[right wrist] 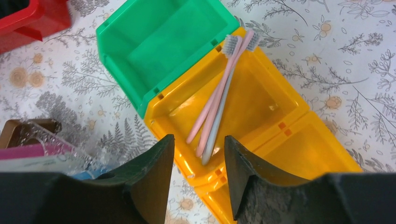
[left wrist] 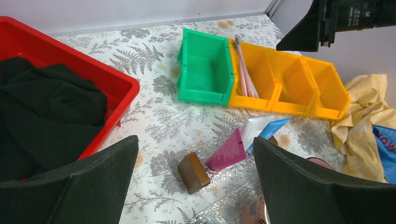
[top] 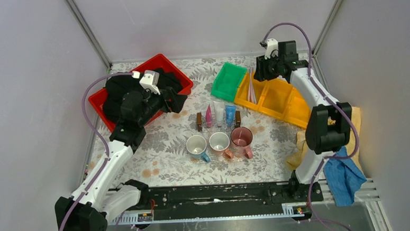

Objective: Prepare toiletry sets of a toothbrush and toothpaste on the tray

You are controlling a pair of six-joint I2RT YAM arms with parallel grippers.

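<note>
Yellow plastic bin (right wrist: 268, 105) of toothbrushes (right wrist: 219, 93) sits beneath the half-open, empty right hand (right wrist: 198, 140); left hand (left wrist: 195, 139) gapes empty.

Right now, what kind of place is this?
Probably a robot test booth: plain walls around a table, left arm and right arm bolted at its edge, a yellow bin holding toothbrushes.

Pale toothbrushes (right wrist: 219, 91) lean together inside the yellow bin (right wrist: 266, 102).
</note>
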